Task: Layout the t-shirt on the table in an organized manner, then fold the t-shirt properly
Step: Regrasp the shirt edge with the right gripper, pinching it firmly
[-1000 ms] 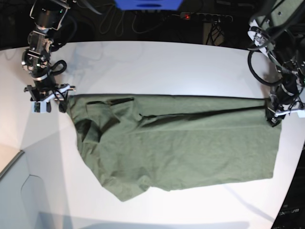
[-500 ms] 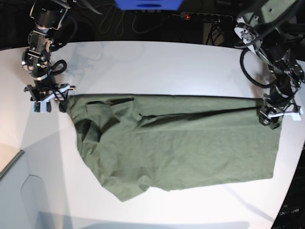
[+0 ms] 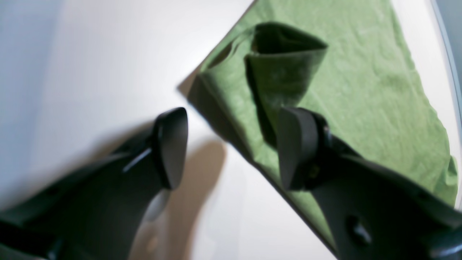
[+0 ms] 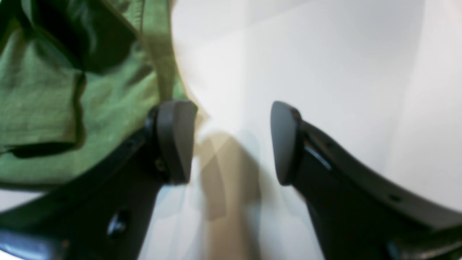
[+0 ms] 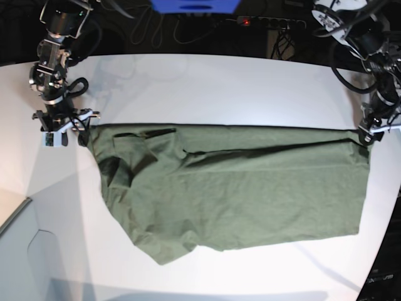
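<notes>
while the t-shirt point(image 5: 232, 188) lies spread flat across the white bench point(image 5: 207, 88), both arms sit at its far corners. left gripper point(image 3: 231, 148) spread wide, empty, over the shirt's corner. right gripper point(image 4: 231, 142) spread too, holding nothing, just beside the fabric edge.

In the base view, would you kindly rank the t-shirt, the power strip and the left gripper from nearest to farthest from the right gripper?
From the right gripper, at the view's left:
1. The t-shirt: its corner lies right beside the gripper.
2. The power strip: behind the table's far edge, left of centre.
3. The left gripper: at the shirt's opposite end, far right.
</notes>
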